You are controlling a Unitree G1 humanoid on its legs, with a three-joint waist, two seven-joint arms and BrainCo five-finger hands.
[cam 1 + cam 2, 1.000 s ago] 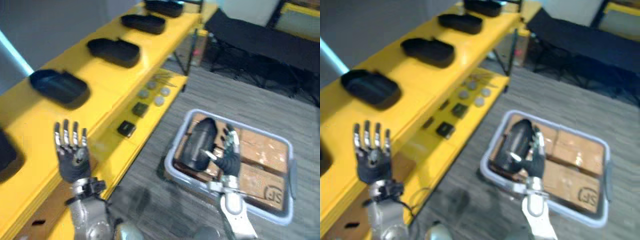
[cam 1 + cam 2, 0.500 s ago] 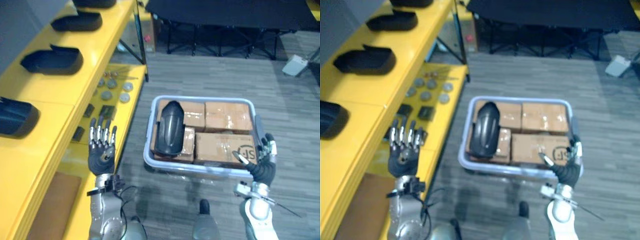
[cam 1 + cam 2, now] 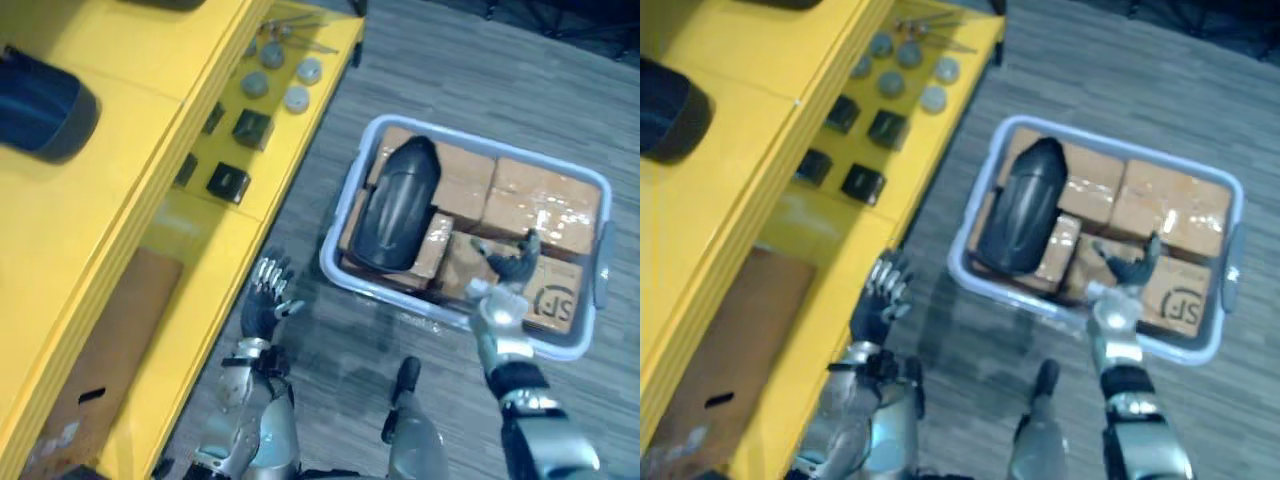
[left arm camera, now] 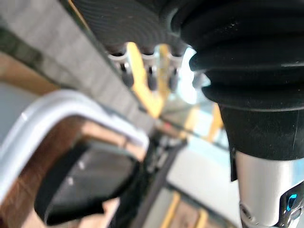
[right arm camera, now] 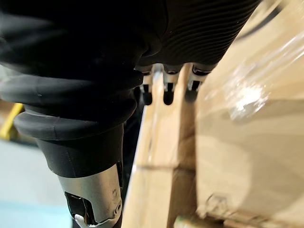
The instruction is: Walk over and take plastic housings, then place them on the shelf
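Shelving [image 3: 130,120] in bright yellow, smooth and flat-topped, runs along the robot's left in two tiers. Grey plank floor [image 3: 430,70] lies beside it. On the floor stands a pale plastic bin [image 3: 420,308] with rounded corners, packed with brown cardboard boxes [image 3: 545,205] under glossy tape.

One black plastic housing [image 3: 395,205], a long domed shell with a matte skin, lies on the boxes at the bin's shelf-side end, held by neither hand. A second dark housing [image 3: 40,105] sits on the upper tier. The lower tier carries a flat brown sheet [image 3: 110,330], small square black blocks [image 3: 228,181] and round grey discs [image 3: 296,98].

The eye views give both hands whole. The left hand [image 3: 262,305] is raised over the floor between the lower tier's edge and the bin, fingers straight and loosely spread, holding nothing. The right hand [image 3: 510,265] is over the boxes at the bin's near right, apart from the housing, thumb out to the side, fingers extended and empty; whether it touches the cardboard I cannot tell.

The left wrist view adds the bin's curved rim [image 4: 71,102] and the housing's dark end [image 4: 85,185] past the finger [image 4: 127,71] roots. The right wrist view shows the shiny taped cardboard just past its fingers [image 5: 166,92].
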